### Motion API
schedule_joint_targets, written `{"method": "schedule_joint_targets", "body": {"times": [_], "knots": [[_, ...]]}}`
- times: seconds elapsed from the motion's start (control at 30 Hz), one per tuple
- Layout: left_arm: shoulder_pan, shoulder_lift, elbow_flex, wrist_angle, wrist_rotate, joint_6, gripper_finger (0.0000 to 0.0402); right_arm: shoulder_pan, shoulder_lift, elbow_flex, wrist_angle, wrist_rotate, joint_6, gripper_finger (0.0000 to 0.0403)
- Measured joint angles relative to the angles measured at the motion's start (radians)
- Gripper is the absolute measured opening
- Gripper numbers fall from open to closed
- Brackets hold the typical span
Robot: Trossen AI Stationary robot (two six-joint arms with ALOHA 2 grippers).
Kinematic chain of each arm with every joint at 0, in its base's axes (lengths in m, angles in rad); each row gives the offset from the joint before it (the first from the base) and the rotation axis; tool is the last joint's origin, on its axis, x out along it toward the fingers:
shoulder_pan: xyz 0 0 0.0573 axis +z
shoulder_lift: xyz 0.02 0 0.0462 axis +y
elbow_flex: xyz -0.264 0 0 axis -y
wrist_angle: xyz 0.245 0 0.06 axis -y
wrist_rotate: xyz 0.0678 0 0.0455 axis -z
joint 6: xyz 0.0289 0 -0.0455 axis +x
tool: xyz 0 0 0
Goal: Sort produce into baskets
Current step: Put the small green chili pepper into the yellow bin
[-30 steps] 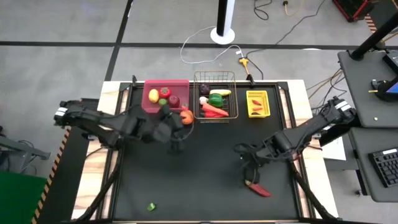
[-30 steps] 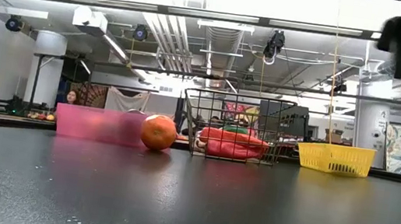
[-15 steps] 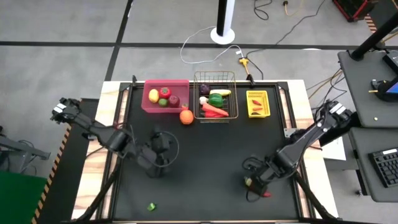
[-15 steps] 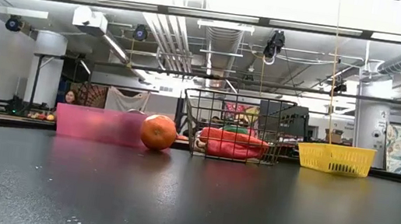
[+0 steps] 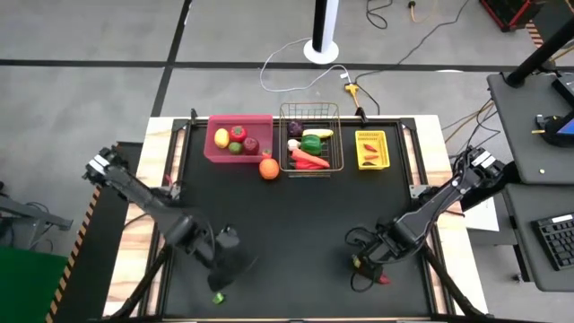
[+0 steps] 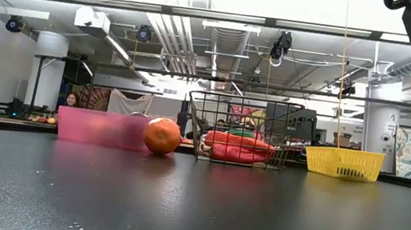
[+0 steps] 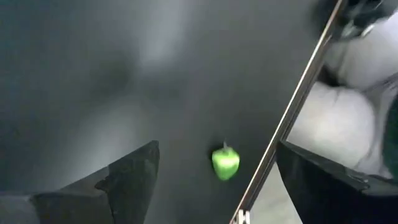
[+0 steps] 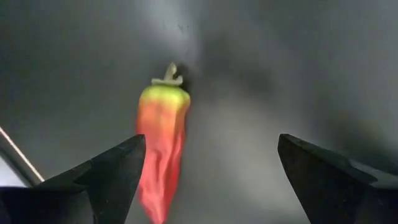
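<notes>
We hold both grippers spread: the left gripper (image 5: pixel 224 272) above the green pepper (image 5: pixel 218 297) at lower left, the right gripper (image 5: pixel 366 261) over the red chilli (image 8: pixel 161 155). Off-centre, closing fingers may flick either away.

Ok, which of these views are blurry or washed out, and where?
Low view: ceiling band blown out white, pink bin soft, orange fairly sharp. Left wrist view: smeared all over, green pepper still readable. Right wrist view: red chilli and table surface hazy.
</notes>
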Motion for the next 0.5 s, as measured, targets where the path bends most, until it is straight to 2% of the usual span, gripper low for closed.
{"method": "schedule_joint_targets", "body": {"times": [0.17, 0.3, 0.5], "knots": [[-0.118, 0.085, 0.0, -0.008, -0.069, -0.232, 0.0302, 0.0, 0.0, 0.0, 0.0, 0.031, -0.029, 0.0357], [-0.186, 0.162, 0.027, -0.022, -0.07, -0.444, 0.0302, 0.0, 0.0, 0.0, 0.002, 0.054, -0.037, 0.0357], [-0.244, 0.314, 0.181, -0.097, -0.069, -0.513, 0.0302, 0.0, 0.0, 0.0, 0.003, 0.074, -0.044, 0.0357]]}}
